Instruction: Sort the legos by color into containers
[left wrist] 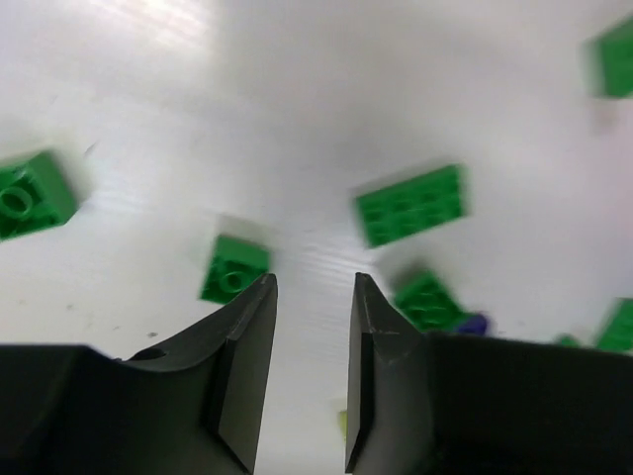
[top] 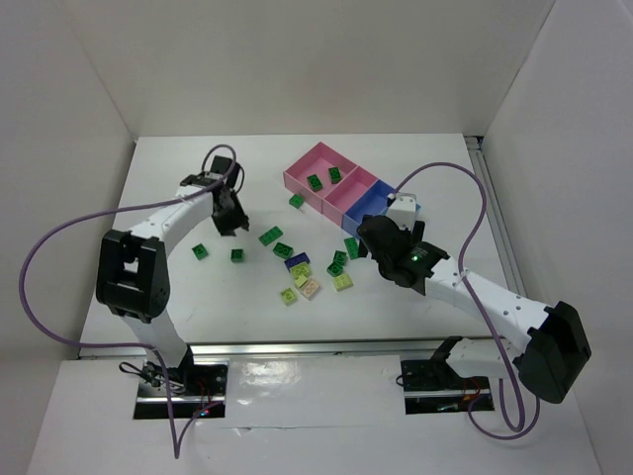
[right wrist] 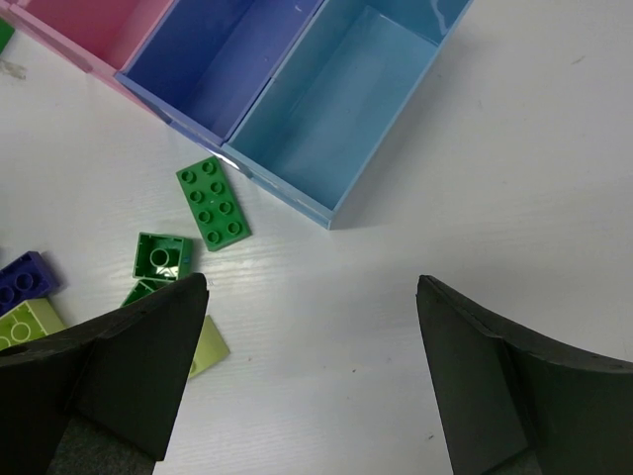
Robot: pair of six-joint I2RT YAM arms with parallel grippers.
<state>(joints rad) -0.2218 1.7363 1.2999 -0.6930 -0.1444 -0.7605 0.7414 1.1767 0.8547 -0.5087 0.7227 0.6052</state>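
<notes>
We see the left end effector point(left wrist: 315, 297) over the worktop point(top: 198, 297), left of centre in the overhead view. Its jaws stand only narrowly apart with nothing between them, and a dark green brick point(left wrist: 233, 268) lies just beside one finger. The right end effector point(right wrist: 312, 297) hangs with its jaws spread wide and empty, near the light blue bin point(right wrist: 346, 109). Most of the legos point(top: 297, 267) lie scattered at the centre of the worktop, mostly dark green, some pale yellow-green. Two green ones sit in the larger pink bin point(top: 321, 161) of the containers point(top: 348, 194), upper right of centre.
</notes>
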